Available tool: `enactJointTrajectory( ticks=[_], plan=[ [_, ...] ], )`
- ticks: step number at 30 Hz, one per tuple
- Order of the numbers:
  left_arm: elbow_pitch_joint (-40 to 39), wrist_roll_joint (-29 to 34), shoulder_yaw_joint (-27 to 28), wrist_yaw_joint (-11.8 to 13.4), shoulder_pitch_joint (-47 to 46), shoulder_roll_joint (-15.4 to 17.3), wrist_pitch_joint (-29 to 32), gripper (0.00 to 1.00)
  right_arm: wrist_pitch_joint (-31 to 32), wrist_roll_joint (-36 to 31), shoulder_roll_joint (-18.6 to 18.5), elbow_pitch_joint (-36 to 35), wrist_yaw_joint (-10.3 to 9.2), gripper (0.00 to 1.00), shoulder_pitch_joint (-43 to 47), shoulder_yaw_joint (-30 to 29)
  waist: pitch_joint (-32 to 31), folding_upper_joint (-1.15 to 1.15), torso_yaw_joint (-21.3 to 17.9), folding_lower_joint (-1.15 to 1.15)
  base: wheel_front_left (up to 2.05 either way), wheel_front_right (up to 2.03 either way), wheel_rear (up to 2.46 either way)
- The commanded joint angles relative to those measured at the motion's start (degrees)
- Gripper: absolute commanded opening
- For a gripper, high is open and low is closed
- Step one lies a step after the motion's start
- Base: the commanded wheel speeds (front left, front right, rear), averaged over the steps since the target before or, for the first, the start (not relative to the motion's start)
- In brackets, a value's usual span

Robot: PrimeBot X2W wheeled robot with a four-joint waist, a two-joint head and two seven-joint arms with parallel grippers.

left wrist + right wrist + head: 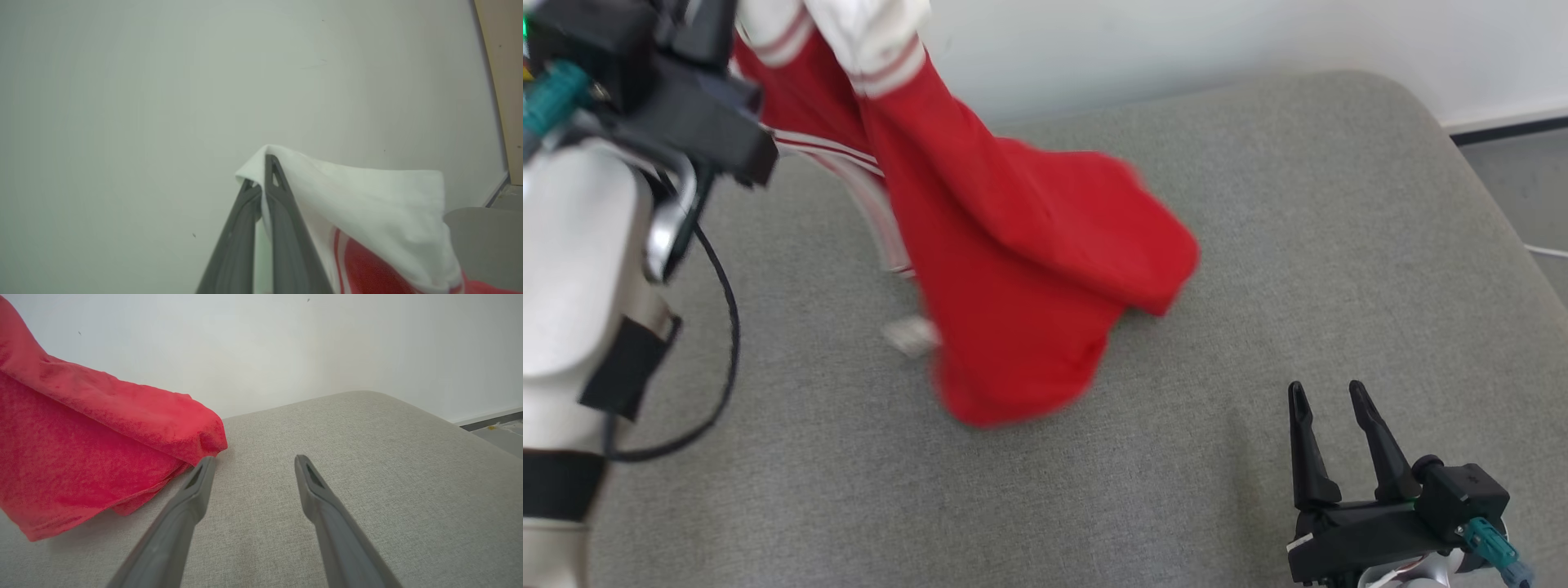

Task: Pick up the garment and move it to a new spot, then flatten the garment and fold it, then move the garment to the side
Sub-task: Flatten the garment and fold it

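Overhead first. Head view: left arm (572, 261) raised at the upper left, the garment (1029, 269) hanging from above it. Red cloth, white striped bands near the top. Its lower end hangs just above the grey cushion (1298, 245), off the surface and blurred. Right gripper (1327, 392) low at the right, fingers spread, nothing between them, apart from the cloth.

Left wrist view: left gripper (261, 179) clenched on a white edge of the garment, pinched right at the fingertips. Pale wall (122, 102) behind.

Right wrist view: the right gripper's fingers stand wide over bare cushion. The garment's red folded corner sits just beside one fingertip.

Risks, as I judge them: the pinch holds only a thin edge near the tips, so a quick swing could pull it free. The trailing end may drag and bunch on the cushion. The cloth hangs doubled over and would likely land crumpled, making flattening harder.
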Motion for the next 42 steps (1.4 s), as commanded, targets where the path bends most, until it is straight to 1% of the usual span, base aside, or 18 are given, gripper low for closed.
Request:
enactJointTrajectory(
  ticks=[1,7,9,11,17,21,27,31,37,42],
  plan=[
    [-1.14,-0.25,-0.65,0.15,-1.96,1.14,0.76,0.00,-0.02,0.51,0.10,0.04,-0.13,1.00,0.60,0.03,-1.53,-0.01,0.56,0.00,0.00,0.00,0.00],
    [-4.63,-1.07,-3.00,0.15,-7.37,5.19,3.90,0.00,-0.02,0.62,0.14,0.27,-0.13,1.00,1.63,0.08,-2.98,-0.01,0.15,0.00,0.00,0.00,0.00],
    [-5.47,-1.69,-3.24,0.15,-8.38,5.98,4.84,0.00,-0.02,0.71,0.16,0.16,-0.13,1.00,1.87,-0.07,-3.10,-0.01,0.10,0.00,0.00,0.00,0.00],
    [-6.03,-2.08,-3.65,0.15,-8.10,5.85,5.65,0.00,-0.02,0.74,0.18,-0.03,-0.13,1.00,1.88,-0.17,-2.98,-0.01,0.08,0.00,0.00,0.00,0.00],
    [-6.70,-4.02,-5.87,0.22,-3.15,3.69,6.08,0.00,-0.02,1.57,0.19,-0.04,-0.13,1.00,1.22,0.53,-2.15,-0.01,-0.19,0.00,0.00,0.00,0.00],
    [-6.60,-5.37,-7.72,1.19,2.56,0.36,4.84,0.00,-0.02,1.79,0.18,-0.20,-0.13,1.00,0.52,0.92,-1.05,-0.01,-0.88,0.00,0.00,0.00,0.00],
    [-6.17,-7.04,-10.52,3.02,10.32,-5.58,2.18,0.00,-0.02,1.41,0.17,-0.41,-0.13,1.00,-0.21,0.29,0.59,-0.01,-1.96,0.00,0.00,0.00,0.00],
    [-6.57,-7.74,-12.46,3.52,15.45,-8.59,0.64,0.00,-0.02,1.19,0.18,-0.31,-0.13,1.00,0.15,-0.24,0.92,-0.01,-2.32,0.00,0.00,0.00,0.00],
    [-9.16,-8.00,-14.73,4.79,24.03,-10.56,-0.72,0.00,-0.02,0.76,0.19,-0.30,-0.13,1.00,0.94,-1.41,0.32,-0.01,-1.30,0.00,0.00,0.00,0.00],
    [-11.83,-8.53,-17.82,5.03,32.91,-10.77,-0.90,0.00,-0.01,0.18,0.18,-0.26,-0.13,1.00,1.59,-1.50,-0.80,-0.01,0.76,0.00,0.00,0.00,0.00]
  ],
)
